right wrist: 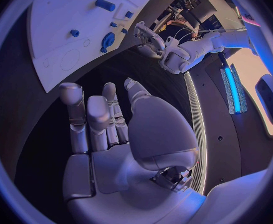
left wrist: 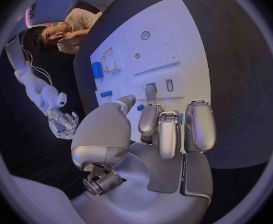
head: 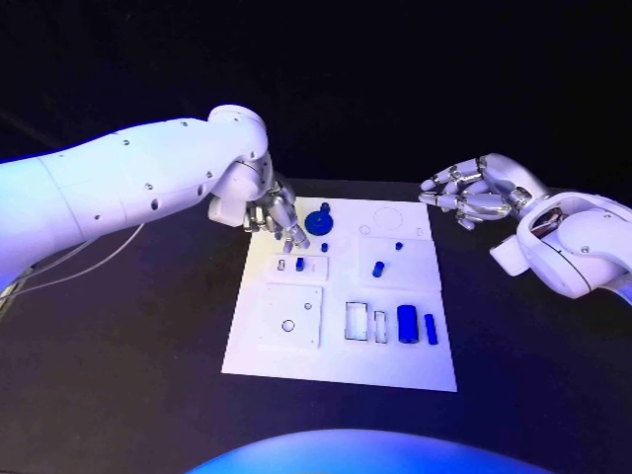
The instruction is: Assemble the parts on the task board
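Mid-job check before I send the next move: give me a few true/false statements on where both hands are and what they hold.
1. The left hand is over the far left corner of the task board. True.
2. The right hand holds a blue part. False: it holds nothing, fingers apart, off the board's far right corner.
3. The blue round part lies near the left hand. True.
4. The left hand grips the long blue cylinder. False: that cylinder lies on the board's near right area, away from both hands.
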